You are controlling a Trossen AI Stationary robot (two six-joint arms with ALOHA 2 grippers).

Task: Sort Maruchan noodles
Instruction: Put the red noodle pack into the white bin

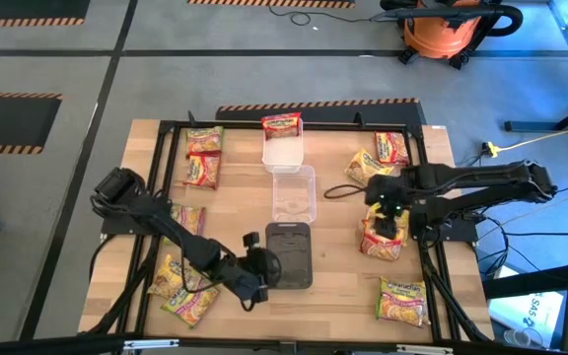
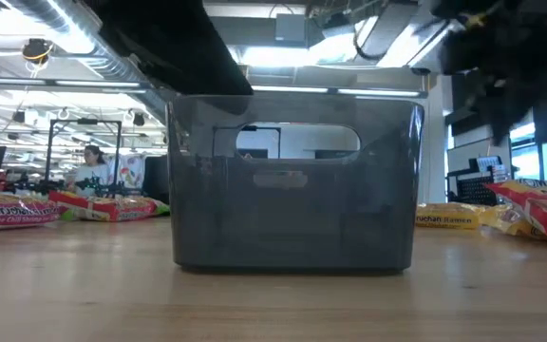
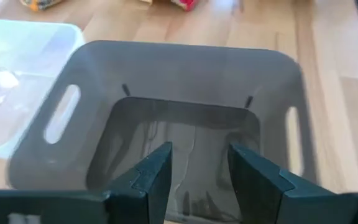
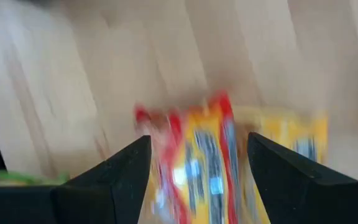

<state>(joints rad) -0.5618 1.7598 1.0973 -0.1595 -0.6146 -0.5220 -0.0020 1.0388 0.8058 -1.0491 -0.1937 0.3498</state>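
Open-plan robotics lab; exposed ceiling ducts point(image 2: 55, 28); hazard-striped floor mats point(image 1: 13, 123); orange shop vacuum point(image 1: 447, 30); seated person point(image 2: 91, 166)

You see a pale wooden bench point(image 1: 333, 286), a smoky translucent plastic bin point(image 3: 185, 93), and glossy crinkled noodle packets point(image 1: 203, 170).

Grey floor point(image 1: 166, 69) with hazard-striped mats point(image 1: 13, 118), orange shop vacuum point(image 1: 442, 35).

Wooden table point(image 1: 343, 286) carries noodle packets point(image 1: 203, 170) and three trays point(image 1: 289, 254).
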